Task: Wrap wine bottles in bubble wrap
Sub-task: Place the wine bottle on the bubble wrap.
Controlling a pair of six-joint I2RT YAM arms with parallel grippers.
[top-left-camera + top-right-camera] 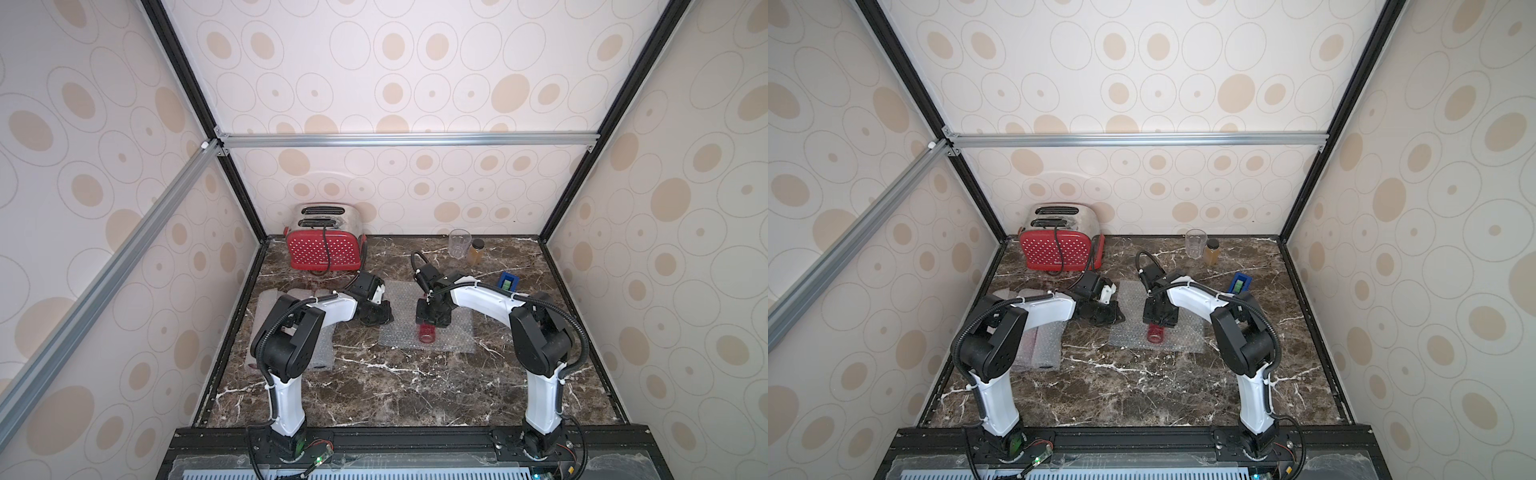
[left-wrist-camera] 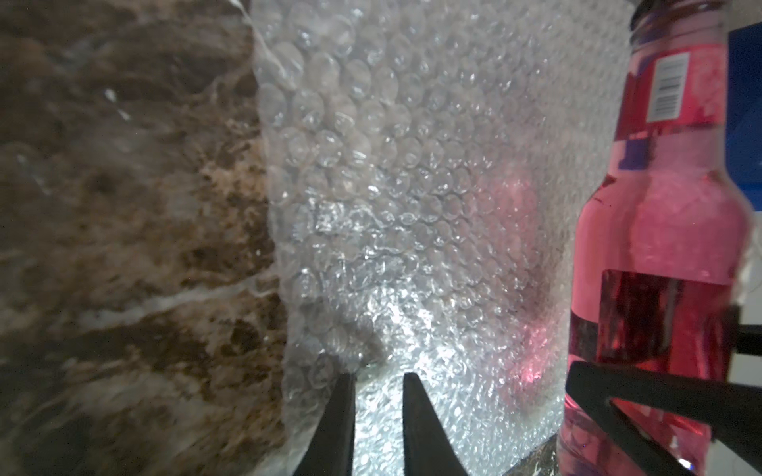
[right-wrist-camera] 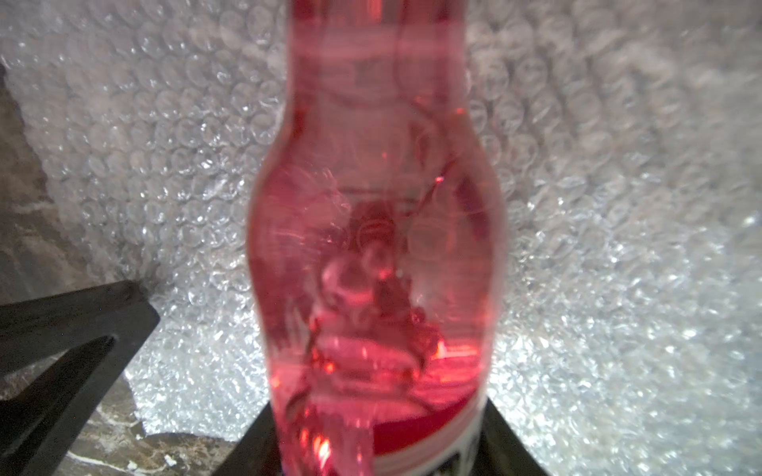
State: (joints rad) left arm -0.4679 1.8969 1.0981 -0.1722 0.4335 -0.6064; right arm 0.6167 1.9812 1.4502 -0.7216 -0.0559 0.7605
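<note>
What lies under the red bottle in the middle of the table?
The red bottle lies on a sheet of bubble wrap spread over the marble table. The right gripper covers its upper part in both top views.

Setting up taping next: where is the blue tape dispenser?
In both top views the blue tape dispenser sits far right, near the amber jar.

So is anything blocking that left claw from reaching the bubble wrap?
Nothing visible does. The left gripper is right at the edge of the bubble wrap; the bottle lies further in on the sheet, not between them.
</note>
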